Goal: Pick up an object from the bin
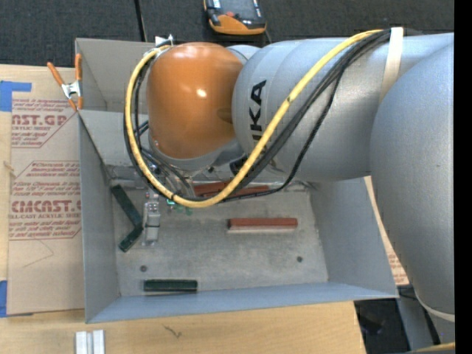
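The tool [152,223] is hovering just beside a dark green bent plastic-looking strip [127,211]. I cannot tell its grip state, and descending off-centre is perhaps risking shoving the strip aside.

The floor of the bin [243,260] lies open to me through the middle front and the front-right corner. A dark green bar [170,287] hugs the front wall, a red-brown bar [262,224] crosses the centre, and a bent dark green strip [127,216] crowds the view's left wall.
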Motion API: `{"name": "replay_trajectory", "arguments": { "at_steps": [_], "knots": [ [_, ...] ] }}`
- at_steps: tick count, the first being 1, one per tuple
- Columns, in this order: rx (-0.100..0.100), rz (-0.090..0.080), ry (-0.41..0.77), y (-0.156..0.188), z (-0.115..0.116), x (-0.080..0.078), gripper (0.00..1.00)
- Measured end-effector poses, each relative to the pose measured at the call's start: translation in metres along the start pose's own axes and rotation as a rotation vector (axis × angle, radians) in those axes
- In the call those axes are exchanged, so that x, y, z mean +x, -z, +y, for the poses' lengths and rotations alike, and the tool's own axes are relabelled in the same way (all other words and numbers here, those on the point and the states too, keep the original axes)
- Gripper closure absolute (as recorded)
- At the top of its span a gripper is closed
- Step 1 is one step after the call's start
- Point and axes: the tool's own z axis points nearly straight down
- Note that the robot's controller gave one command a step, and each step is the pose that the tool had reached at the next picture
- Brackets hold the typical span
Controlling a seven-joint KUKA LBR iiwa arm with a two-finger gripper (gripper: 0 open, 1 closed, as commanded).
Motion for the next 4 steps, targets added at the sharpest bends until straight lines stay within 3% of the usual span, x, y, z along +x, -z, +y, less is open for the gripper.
{"name": "replay_trajectory", "arguments": {
  "at_steps": [1,2,3,4],
  "knots": [
    [-0.002,-0.008,-0.003,0.005,-0.002,-0.002,0.0],
    [0.0,-0.01,0.152,-0.054,0.0,0.0,0.0],
    [0.001,-0.006,0.392,-0.07,0.001,0.017,0.0],
    [0.001,-0.009,0.537,-0.118,0.0,-0.01,0.0]
  ]
}}
